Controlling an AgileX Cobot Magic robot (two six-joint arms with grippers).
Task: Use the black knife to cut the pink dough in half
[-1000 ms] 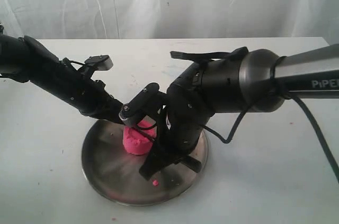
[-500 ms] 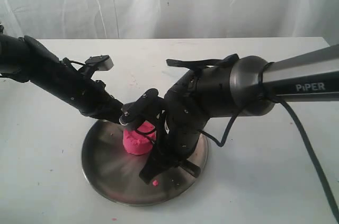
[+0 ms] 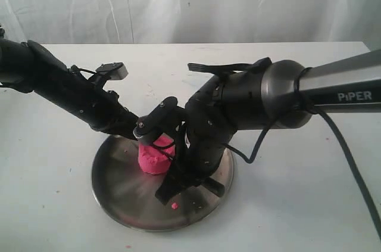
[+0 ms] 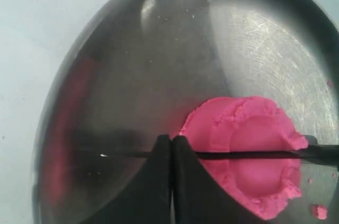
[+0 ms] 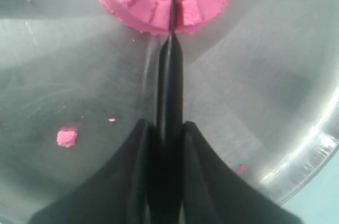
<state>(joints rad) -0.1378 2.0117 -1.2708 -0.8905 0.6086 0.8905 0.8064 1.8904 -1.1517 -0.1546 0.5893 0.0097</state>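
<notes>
The pink dough stands as one stubby cylinder on the steel plate. In the left wrist view the black knife lies as a thin line straight across the dough's dented top, its tip reaching past the dough. My left gripper is shut, and its tips sit right over the blade next to the dough. My right gripper is shut on the knife's handle. The blade runs from it into the dough's rim, where a narrow slit shows.
Small pink crumbs lie on the plate, one near its front edge. Both arms crowd over the plate's middle, the left gripper and the right gripper on either side of the dough. A white table surrounds the plate, with a curtain behind.
The right arm has stayed almost still over the plate. The left arm and the dough have stayed where they were.
</notes>
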